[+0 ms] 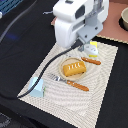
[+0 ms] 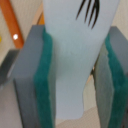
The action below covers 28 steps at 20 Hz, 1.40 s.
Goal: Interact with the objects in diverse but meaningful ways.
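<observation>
- Count, exterior view: one tan plate (image 1: pixel 73 69) carrying one orange rectangular block (image 1: pixel 74 69); two pieces of orange-handled cutlery, a fork (image 1: pixel 70 82) in front of the plate and a second piece (image 1: pixel 91 61) behind it; one pale blue house-shaped carton (image 1: pixel 36 87) at the placemat (image 1: pixel 95 95) corner; one small yellow packet (image 1: pixel 93 44) under the arm.
- All sit on the placemat on the dark table (image 1: pixel 20 45); a bowl (image 1: pixel 123 19) is well apart at the exterior view's right.
- Arm (image 1: pixel 75 20) hangs low over the mat's far side, wrist pointing down.
- Pincer (image 2: pixel 75 75): green pads (image 2: pixel 46 75) clamped on one white elongated piece (image 2: pixel 75 50) with black marks, held between them.
</observation>
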{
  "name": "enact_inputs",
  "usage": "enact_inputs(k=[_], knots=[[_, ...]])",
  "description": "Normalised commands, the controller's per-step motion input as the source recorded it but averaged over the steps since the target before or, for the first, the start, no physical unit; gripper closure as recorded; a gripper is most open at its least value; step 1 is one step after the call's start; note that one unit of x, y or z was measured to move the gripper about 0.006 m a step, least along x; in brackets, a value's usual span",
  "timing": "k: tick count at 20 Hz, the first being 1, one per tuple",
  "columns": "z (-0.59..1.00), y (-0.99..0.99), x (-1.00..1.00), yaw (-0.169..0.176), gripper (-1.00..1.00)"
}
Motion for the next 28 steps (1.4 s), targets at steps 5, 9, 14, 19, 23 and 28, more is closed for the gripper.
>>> enact_inputs(k=[5, 9, 14, 19, 23, 28], knots=[[-0.02, -0.97, 0.37, 0.0, 1.0], [0.0, -0.95, 0.39, 0.0, 1.0], [0.0, -0.84, 0.42, 0.0, 1.0], [0.1, -0.08, 0.37, 0.025, 1.0], [0.0, 0.0, 0.32, 0.016, 1.0], [-0.14, -0.1, 0.26, 0.009, 1.0]])
